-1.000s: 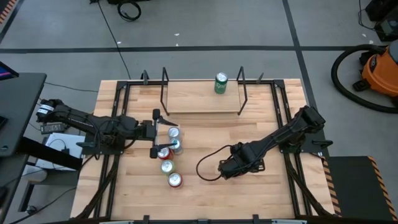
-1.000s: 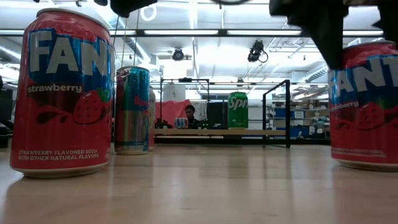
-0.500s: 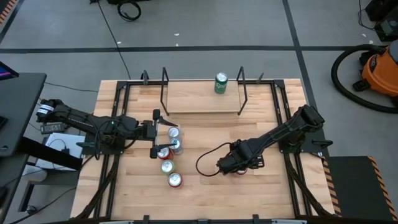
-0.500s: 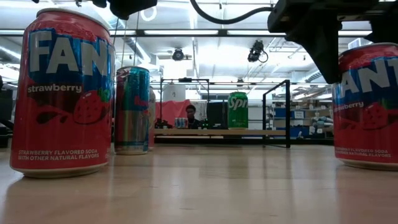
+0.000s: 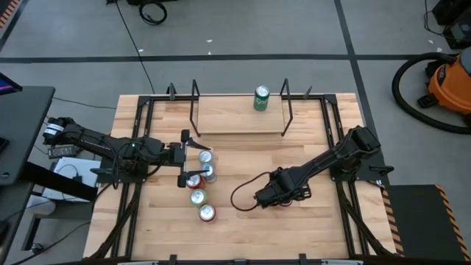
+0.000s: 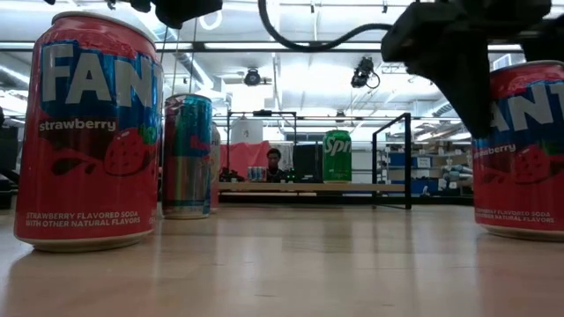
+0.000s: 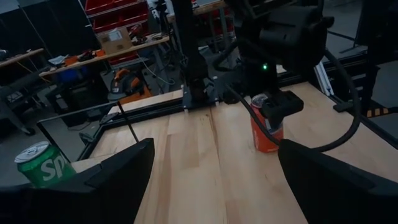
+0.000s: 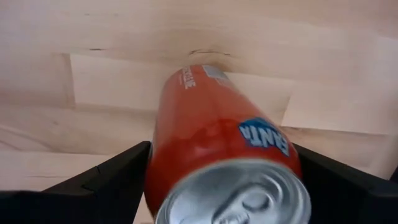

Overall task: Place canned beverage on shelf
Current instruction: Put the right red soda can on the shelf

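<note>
A red Fanta can [image 8: 217, 130] stands upright on the tabletop right of centre, between the fingers of my right gripper [image 5: 266, 196], which comes down over it. The can also shows in the low view [image 6: 522, 150] and the left wrist view [image 7: 266, 132]. The shelf [image 5: 235, 116], a low wood plank with black rod uprights, stands at the far edge with a green Sprite can [image 5: 261, 98] on its right part. My left gripper [image 5: 188, 158] is open and empty, held over a cluster of cans [image 5: 200, 184] at the left. My right gripper has one finger [image 8: 106, 180] on each side of the Fanta can's round wall [image 8: 163, 143], near its upper half. The fingers come from above, pointing down. The can stands upright with its base on the table.
Several cans stand in the cluster below the left gripper, among them a red Fanta can [image 6: 88, 132] and a teal can [image 6: 187, 154]. A black cable [image 5: 239, 197] loops in the air beside the right gripper. Bare wood lies between the can and the shelf.
My right gripper has shifted a little toward the table's left edge and settled lower around the Fanta can, its cable loop bending with it. The can has shifted slightly on the table.
</note>
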